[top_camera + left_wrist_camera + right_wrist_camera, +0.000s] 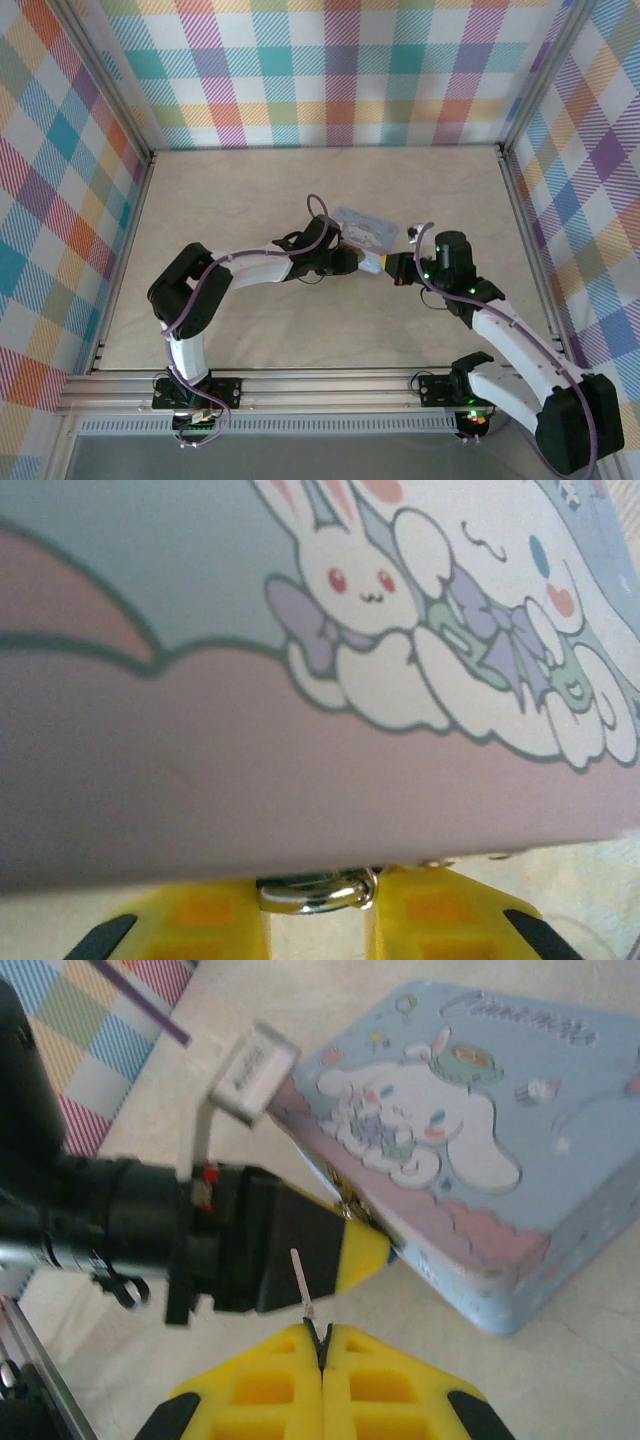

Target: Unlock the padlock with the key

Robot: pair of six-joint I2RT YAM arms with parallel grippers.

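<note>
Pinched in the yellow-tipped left gripper (318, 925), nearly closed: silvery shackle of the tiny padlock (315, 892), body hidden, just under the front wall of the light-blue cartoon-printed tin box (300, 730). Rightward, clamped in the fully closed right gripper (322, 1348): thin silvery metal key (300, 1280), poking out toward the tin.

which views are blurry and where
left wrist: too close, so the tin print and the padlock shackle look soft; right wrist: the left gripper is blurred, the key thin but readable; top external: sharp and evenly lit
</note>
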